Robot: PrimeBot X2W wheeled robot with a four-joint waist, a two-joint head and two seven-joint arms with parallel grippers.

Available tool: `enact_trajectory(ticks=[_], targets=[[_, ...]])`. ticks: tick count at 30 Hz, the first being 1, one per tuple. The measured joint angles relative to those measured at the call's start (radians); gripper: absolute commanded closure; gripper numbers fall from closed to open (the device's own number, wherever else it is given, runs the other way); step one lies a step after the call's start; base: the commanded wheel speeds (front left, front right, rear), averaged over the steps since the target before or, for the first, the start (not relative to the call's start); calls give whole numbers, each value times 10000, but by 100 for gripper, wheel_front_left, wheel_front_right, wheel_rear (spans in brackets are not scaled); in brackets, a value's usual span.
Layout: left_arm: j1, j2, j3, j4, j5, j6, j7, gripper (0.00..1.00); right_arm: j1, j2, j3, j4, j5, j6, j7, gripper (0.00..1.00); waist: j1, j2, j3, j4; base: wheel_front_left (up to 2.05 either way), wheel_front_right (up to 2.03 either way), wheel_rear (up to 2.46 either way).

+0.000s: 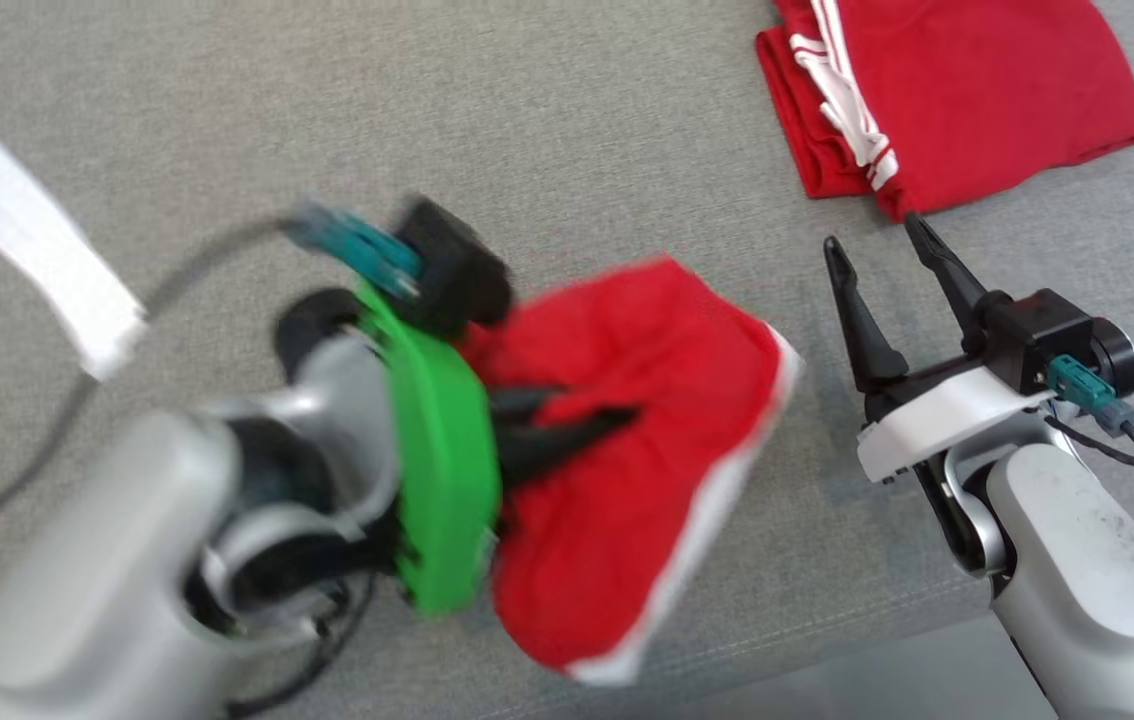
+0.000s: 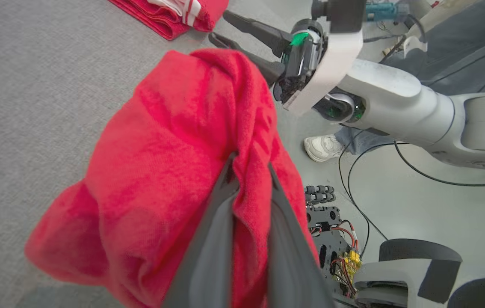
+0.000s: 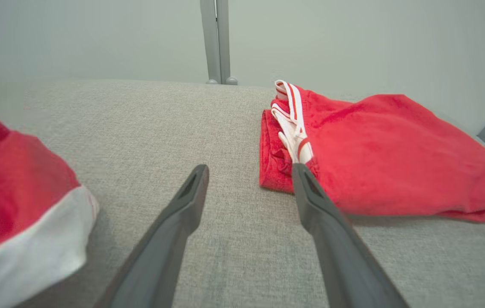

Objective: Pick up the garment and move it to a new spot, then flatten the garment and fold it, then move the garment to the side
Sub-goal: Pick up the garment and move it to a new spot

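Observation:
The garment (image 1: 647, 420) is red with a white hem and hangs bunched just above the grey padded surface (image 1: 527, 120). My left gripper (image 1: 617, 418) is shut on a fold of it; the left wrist view shows both fingers pinching the red cloth (image 2: 161, 162) at the left gripper (image 2: 249, 167). In the right wrist view the garment's white-edged corner (image 3: 16, 205) sits at the far left. My right gripper (image 1: 872, 232) stands open to the garment's right with nothing between its fingers. The right gripper (image 3: 249, 168) hovers low over the surface.
A second red garment with white stripes (image 1: 977, 90) lies folded at the back right, just past my right fingertips. A white strip (image 1: 37, 250) is attached to my left arm's cable. Beyond the surface's edge are the floor, cables and a person's shoe (image 2: 321, 147).

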Motion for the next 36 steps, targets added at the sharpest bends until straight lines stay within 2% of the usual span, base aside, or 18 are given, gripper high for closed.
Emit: enact_trajectory(ticks=[1, 5, 9, 14, 23, 27, 28, 29, 30, 31, 32, 36], targets=[[0, 0, 0, 0, 0, 0, 0, 100, 0, 0, 0, 0, 0, 0, 0, 0, 0, 0, 0, 0, 0, 0, 0], [430, -98, -1522, -489, 821, 0, -278, 100, 263, -69, -115, 21, 4, -10, -19, 0, 0, 0, -158, -64, 0, 0, 0], [751, 629, -2416, -410, 1810, 0, -477, 100, 452, -161, -180, 15, 2, -21, -19, 0, 0, 0, -246, 44, 0, 0, 0], [648, 1371, -2709, -15, 3106, 0, -1129, 100, 633, -345, -282, 15, 0, -23, -21, 0, 0, 0, -382, 275, 0, 0, 0], [-440, 1969, -3204, 905, 4899, -4, -2460, 100, 834, -324, -117, -2, -17, 4, -21, 0, 0, 0, -815, 712, 0, 0, 0], [-709, 1929, -3172, 1536, 5149, -33, -3200, 100, 973, -330, -69, -27, -17, 10, -23, 0, 0, 0, -985, 888, 0, 0, 0], [-720, 1873, -3135, 1764, 5149, -33, -3438, 85, 1020, -326, -23, -27, -17, 23, -23, 0, 0, 0, -1025, 920, 0, 0, 0], [-720, 1776, -3053, 2021, 5149, -35, -3707, 56, 1055, -320, 15, -27, -19, 23, -23, 0, 0, 0, -1062, 950, 0, 0, 0], [-726, 1732, -3057, 2224, 5156, -35, -3904, 19, 1066, -311, 61, -29, -25, 46, -23, 0, 0, 0, -1095, 977, 0, 0, 0], [-725, 1747, -3087, 2470, 5219, -46, -4025, 4, 1066, -303, 119, -31, -42, 100, -27, 0, 0, 0, -1123, 993, 0, 0, 0], [-719, 1762, -3108, 2759, 5254, -46, -4153, 0, 1067, -274, 178, -29, -61, 127, -33, 0, 0, 0, -1148, 999, 0, 0, 0], [-551, 1768, -2895, 4088, 5455, -48, -4989, 0, 1244, -207, 418, 27, -94, 221, -33, 0, 0, 0, -1271, 978, 0, 0, 0]])
